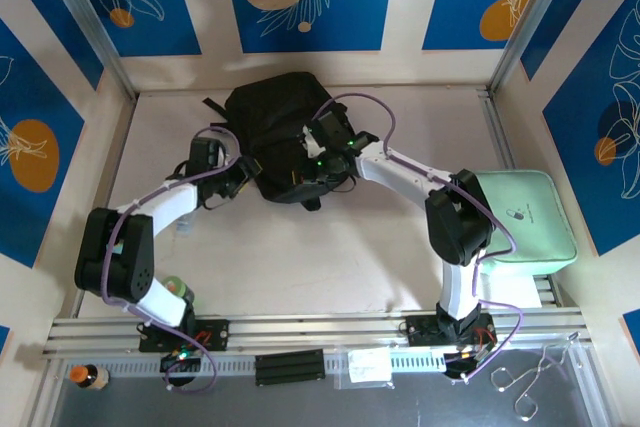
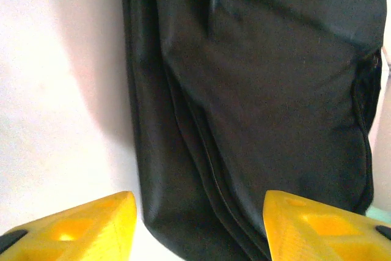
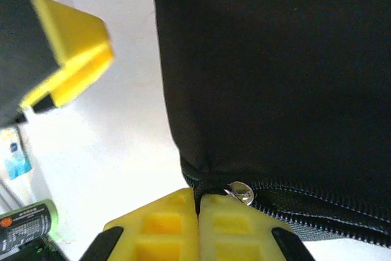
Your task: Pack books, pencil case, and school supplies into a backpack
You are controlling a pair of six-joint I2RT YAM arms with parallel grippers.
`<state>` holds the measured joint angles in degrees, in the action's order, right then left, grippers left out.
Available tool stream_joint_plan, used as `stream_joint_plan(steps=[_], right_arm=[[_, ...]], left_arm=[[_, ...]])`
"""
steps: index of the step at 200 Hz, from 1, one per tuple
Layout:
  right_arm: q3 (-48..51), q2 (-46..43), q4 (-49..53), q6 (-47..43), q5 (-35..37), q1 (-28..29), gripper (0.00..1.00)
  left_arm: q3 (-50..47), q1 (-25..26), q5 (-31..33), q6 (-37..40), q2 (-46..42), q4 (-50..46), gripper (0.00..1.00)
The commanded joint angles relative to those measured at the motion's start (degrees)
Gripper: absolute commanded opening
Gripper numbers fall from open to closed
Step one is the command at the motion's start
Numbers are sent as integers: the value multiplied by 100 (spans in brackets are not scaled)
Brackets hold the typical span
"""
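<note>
- bench [image 1: 330,257]: pale, smooth and matte, carrying everything.
- backpack [image 1: 280,132]: lying flat at the far middle of the bench, between the two arms. The fabric is black, woven and soft, slumping into folds, with piping running along its side in the left wrist view. Judgement: it is light but floppy and is likely going to sag and drag rather than lift as one piece. A hold belongs on the firmer trim (zip tape, slider, strap), not on the loose panel. The weave is looking grippy, not slick.
- mint green box [image 1: 525,217]: rounded and padded-looking, sitting at the right edge, well apart from the backpack.
- left gripper [image 2: 195,230]: its yellow fingers [image 2: 79,230] are standing apart, released, with nothing between them, hovering just beside the backpack's side.
- right gripper [image 3: 197,224]: its fingers are pressing tight together at the end of the zip [image 3: 317,209]. I cannot tell whether a tab is pinched between them.
- slider [image 3: 241,194]: small, shiny metal, sitting just beside the right fingertips.
</note>
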<state>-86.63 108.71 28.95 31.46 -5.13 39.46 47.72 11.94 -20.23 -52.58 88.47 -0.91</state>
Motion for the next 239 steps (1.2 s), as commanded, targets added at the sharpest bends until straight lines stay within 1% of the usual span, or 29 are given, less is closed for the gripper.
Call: stream_joint_plan(steps=[1,13,33,50,79,98,118,133,148,168,196,239], right_arm=[[-187,97,-209,-70,-440,159,0],[-170,125,-237,-79,-500,218,0],[-67,137,-302,-88,-526,290,0],[29,127,-333,-53,-576,314,0],[183,81,-408,-9,-636,320,0],[241,49,-399,0,-640,334,0],[349,-10,-399,17,-560,334,0],[461,-83,-390,42,-425,325,0],[600,-168,-386,77,-287,291,0],[796,-265,-361,185,-123,207,0],[1153,-423,-376,391,74,17,0],[1610,-730,-382,571,354,-394,0]], left_arm=[[-211,220,-487,-926,-283,340,57],[-322,346,-485,-1221,-360,443,57],[-544,621,-240,-1741,-455,671,59],[-640,762,-158,-2038,-421,873,59],[-724,837,-70,-2280,-255,1125,59],[-709,836,-123,-2321,-132,1368,59],[-644,836,-154,-2276,-15,1576,53],[-622,837,-6,-2182,42,1485,44],[-606,838,139,-2069,98,1343,33],[-624,818,242,-1991,174,1261,22],[-583,815,288,-1820,247,1102,13],[-545,763,346,-1610,306,849,6]])
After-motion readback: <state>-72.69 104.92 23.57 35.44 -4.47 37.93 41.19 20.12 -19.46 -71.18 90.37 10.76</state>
